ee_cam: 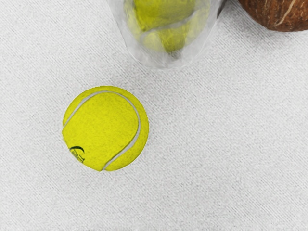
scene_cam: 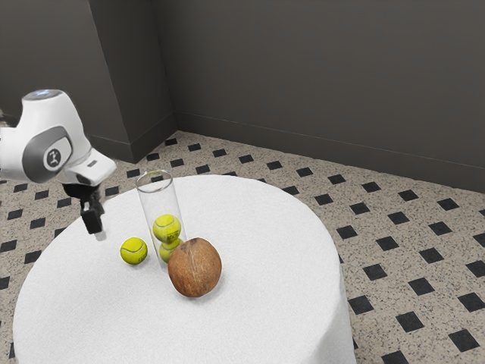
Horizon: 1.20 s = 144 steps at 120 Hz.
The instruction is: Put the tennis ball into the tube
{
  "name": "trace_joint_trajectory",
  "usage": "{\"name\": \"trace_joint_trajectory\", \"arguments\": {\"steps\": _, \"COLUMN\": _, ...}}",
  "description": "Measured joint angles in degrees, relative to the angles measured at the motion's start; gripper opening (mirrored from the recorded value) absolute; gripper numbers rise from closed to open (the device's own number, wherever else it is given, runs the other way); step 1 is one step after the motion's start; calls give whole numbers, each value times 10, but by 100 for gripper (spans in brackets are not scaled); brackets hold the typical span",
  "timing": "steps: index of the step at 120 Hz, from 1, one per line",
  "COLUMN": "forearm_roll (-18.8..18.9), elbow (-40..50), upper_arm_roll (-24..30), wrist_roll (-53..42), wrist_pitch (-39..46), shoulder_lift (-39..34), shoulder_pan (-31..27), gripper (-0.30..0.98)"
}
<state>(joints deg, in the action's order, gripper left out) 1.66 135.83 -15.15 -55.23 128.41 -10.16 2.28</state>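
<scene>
Sitting nearest the exterior view's camera on the white-clothed table [scene_cam: 280, 303], a brown coconut [scene_cam: 195, 268] covers part of the foot of a clear, open-topped tube [scene_cam: 158, 199]. The tube stands upright just behind, with two stacked tennis balls [scene_cam: 167, 227] inside; I cannot tell whether coconut and tube touch. Near the tube, toward the exterior view's left, rests the loose tennis ball [scene_cam: 134, 251]: bright yellow-green, with a pale curved seam and a small dark printed mark. It lies on the cloth below the claw [scene_cam: 94, 224], offset toward the exterior view's right and nearer that camera, apart from it. Whether the claw is parted or closed, I cannot tell.
</scene>
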Motion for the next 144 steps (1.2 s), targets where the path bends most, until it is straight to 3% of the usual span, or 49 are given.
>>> {"name": "trace_joint_trajectory", "arguments": {"steps": 66, "forearm_roll": -101, "elbow": -67, "upper_arm_roll": 10, "wrist_roll": -240, "wrist_pitch": 96, "shoulder_lift": 191, "shoulder_pan": -15, "gripper": 69}}
{"name": "trace_joint_trajectory", "arguments": {"steps": 111, "forearm_roll": -131, "elbow": -90, "upper_arm_roll": 14, "wrist_roll": -317, "wrist_pitch": 125, "shoulder_lift": 261, "shoulder_pan": -15, "gripper": 69}}
{"name": "trace_joint_trajectory", "arguments": {"steps": 127, "forearm_roll": -136, "elbow": -91, "upper_arm_roll": 14, "wrist_roll": -335, "wrist_pitch": 130, "shoulder_lift": 264, "shoulder_pan": -15, "gripper": 43}}
{"name": "trace_joint_trajectory", "arguments": {"steps": 144, "forearm_roll": -138, "elbow": -90, "upper_arm_roll": 17, "wrist_roll": -350, "wrist_pitch": 135, "shoulder_lift": 259, "shoulder_pan": -15, "gripper": 36}}
